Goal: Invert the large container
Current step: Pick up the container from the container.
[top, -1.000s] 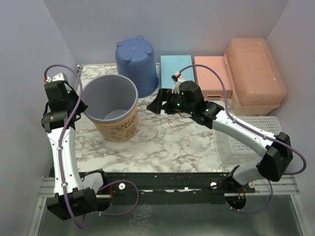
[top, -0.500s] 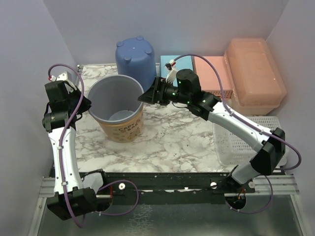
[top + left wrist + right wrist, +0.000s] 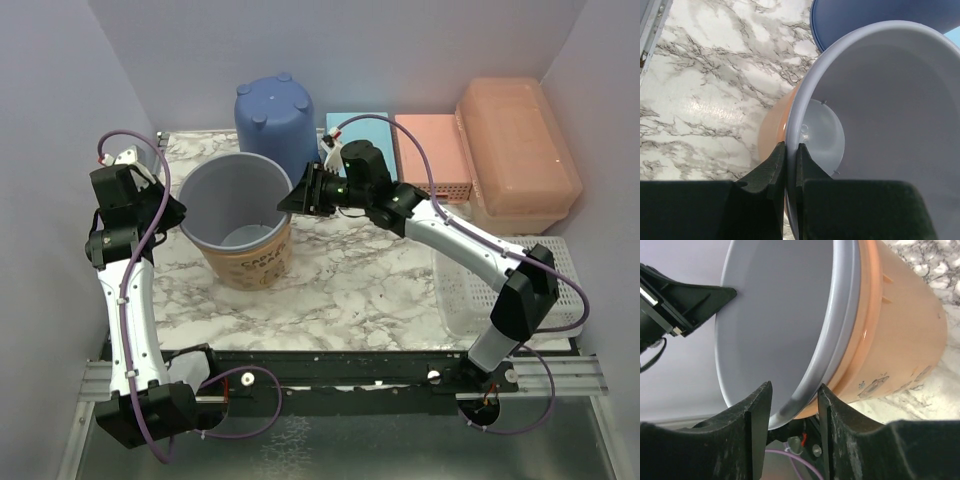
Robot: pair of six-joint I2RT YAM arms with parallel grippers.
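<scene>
You have brought the right gripper (image 3: 294, 197) away from the middle of the table (image 3: 350, 285), to the left and a little back, and now it is at the right side of the bucket (image 3: 250, 258). One second ago its jaws were wide and over the bare table. Now they are narrower and stand across the rim, one of the fingers (image 3: 752, 432) inside and the other outside. If they already press it, I cannot tell. The right arm is stretched more to the left, with its elbow (image 3: 520, 295) drawn in from the right edge. The bucket, with the left gripper (image 3: 174, 213) on it, moved slightly to the right.
</scene>
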